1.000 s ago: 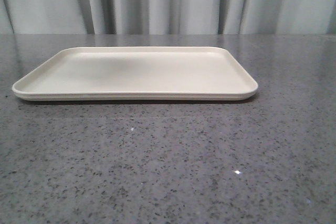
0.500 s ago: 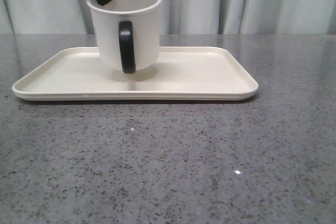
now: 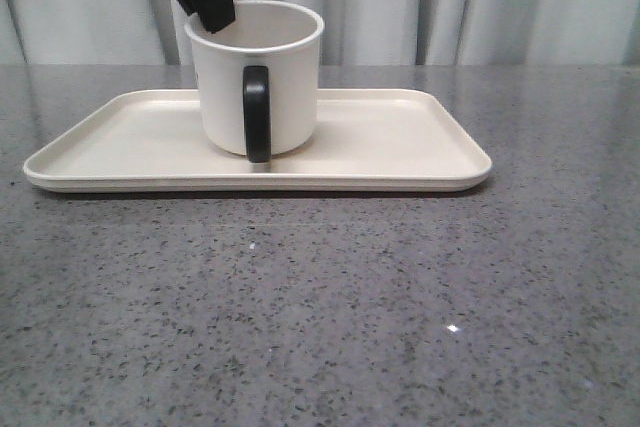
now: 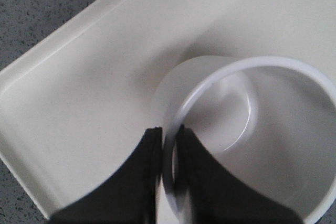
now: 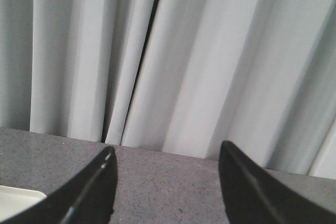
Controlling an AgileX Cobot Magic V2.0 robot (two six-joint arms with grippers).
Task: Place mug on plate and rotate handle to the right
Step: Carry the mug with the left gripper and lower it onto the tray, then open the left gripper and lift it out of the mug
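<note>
Mug (image 3: 258,77), white with a black handle (image 3: 256,113), stands upright on the cream plate (image 3: 400,147), which lies on the grey speckled desk (image 3: 320,297). The left tool (image 4: 169,156) comes down from above and is clamped on the mug's rim, one finger inside the wall and one outside, at the side away from the handle, which faces the front camera. The mug's inside looks bare white; nothing is seen in it. Around the mug the plate carries nothing else. The right tool (image 5: 165,182) has its fingers spread wide and grips nothing, pointed toward the grey curtain (image 5: 210,51) beyond the desk, with a corner of the plate at its side.
</note>
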